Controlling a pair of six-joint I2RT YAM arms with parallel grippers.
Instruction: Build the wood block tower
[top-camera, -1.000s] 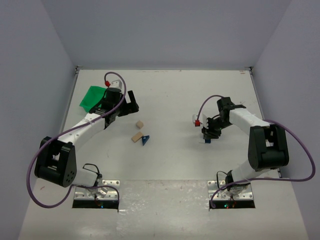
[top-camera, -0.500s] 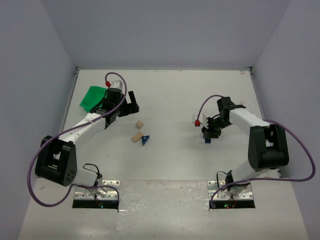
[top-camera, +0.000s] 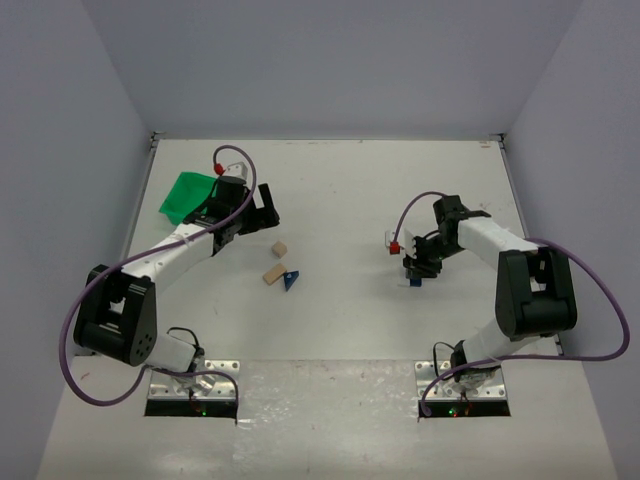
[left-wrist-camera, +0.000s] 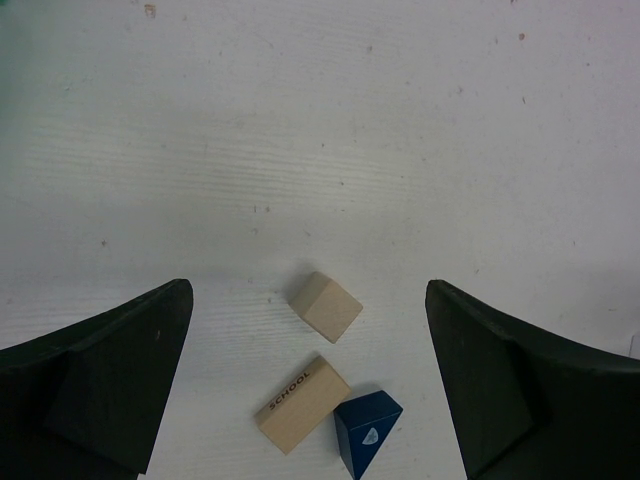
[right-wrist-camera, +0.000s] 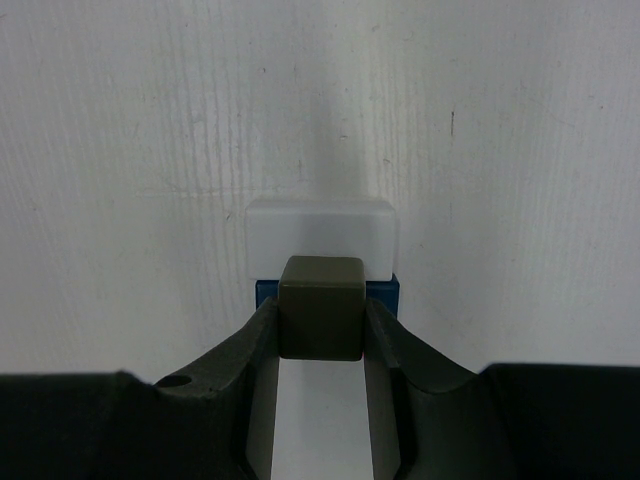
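Note:
My left gripper is open and empty, hovering just behind three loose blocks. In the left wrist view its gripper frames a tan cube, a tan oblong block printed "SCHOOL" and a blue wedge touching that block's corner. The top view shows the same cube, oblong block and wedge. My right gripper is shut on a dark grey cube, held over a blue block with a white block just beyond. The right gripper sits right of centre.
A green bin lies at the far left, behind my left arm. Grey walls enclose the white table on three sides. The arm bases are bolted at the near edge.
My left arm has shifted slightly, its gripper staying almost in place. The right gripper stays over the blue block with the dark grey cube still in it.

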